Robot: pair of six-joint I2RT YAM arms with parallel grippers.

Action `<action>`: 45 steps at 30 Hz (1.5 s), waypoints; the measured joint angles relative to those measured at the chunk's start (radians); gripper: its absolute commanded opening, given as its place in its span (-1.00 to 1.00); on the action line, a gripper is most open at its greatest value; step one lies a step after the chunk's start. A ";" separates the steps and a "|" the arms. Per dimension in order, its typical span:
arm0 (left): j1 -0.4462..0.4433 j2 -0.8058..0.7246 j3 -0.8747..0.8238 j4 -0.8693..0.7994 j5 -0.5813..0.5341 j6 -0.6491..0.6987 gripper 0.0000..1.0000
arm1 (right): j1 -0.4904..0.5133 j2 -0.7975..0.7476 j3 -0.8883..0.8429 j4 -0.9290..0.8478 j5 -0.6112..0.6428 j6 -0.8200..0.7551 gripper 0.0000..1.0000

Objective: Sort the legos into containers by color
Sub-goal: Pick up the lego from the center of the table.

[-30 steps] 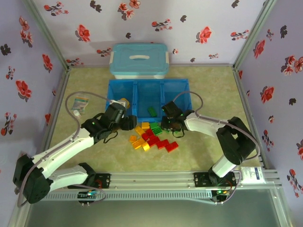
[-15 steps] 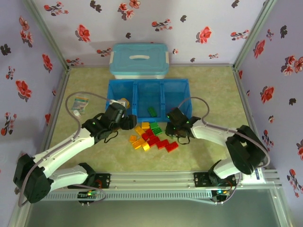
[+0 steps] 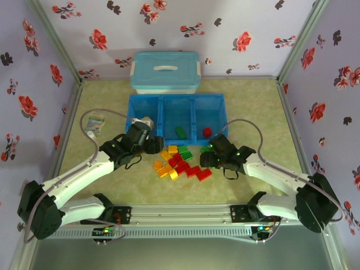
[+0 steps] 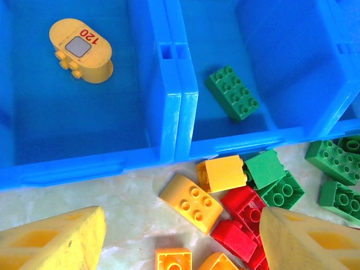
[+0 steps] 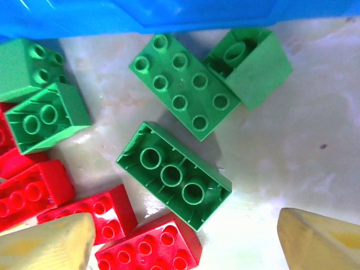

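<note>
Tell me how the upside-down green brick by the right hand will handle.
The upside-down green brick looks like rigid moulded plastic, so it probably won't flex. Its open hollow underside suggests it is light. Lying flat and boxy, it should slide rather than roll if nudged.

Light-blue lidded box (image 3: 165,72), small packet (image 3: 95,124), floral walls (image 3: 236,34)

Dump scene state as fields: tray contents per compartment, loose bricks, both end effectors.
tray: blue, three compartments
left: one yellow piece, marked 120
middle: one green brick
right: one red brick
pile: unsorted yellow, red and green bricks, in front of tray
left end effector: open, empty, above pile's far edge by tray wall
right end effector: open, empty, above pile's right side
box: lidded, behind tray
</note>
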 measured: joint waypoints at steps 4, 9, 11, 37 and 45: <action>0.000 0.000 0.000 0.003 0.001 0.000 0.44 | 0.000 0.113 0.064 -0.025 -0.018 -0.049 0.75; 0.000 0.000 -0.001 0.006 0.000 0.000 0.44 | 0.002 0.194 0.101 -0.023 -0.021 -0.059 0.68; 0.000 -0.002 -0.006 0.016 0.000 0.000 0.44 | 0.002 0.222 0.109 -0.019 -0.021 -0.056 0.65; 0.019 -0.054 -0.066 0.026 -0.026 0.000 0.37 | 0.088 0.336 0.142 -0.013 0.051 -0.020 -0.31; 0.023 -0.077 -0.072 0.016 -0.039 0.000 0.35 | 0.133 0.296 0.233 -0.093 0.087 -0.014 -0.60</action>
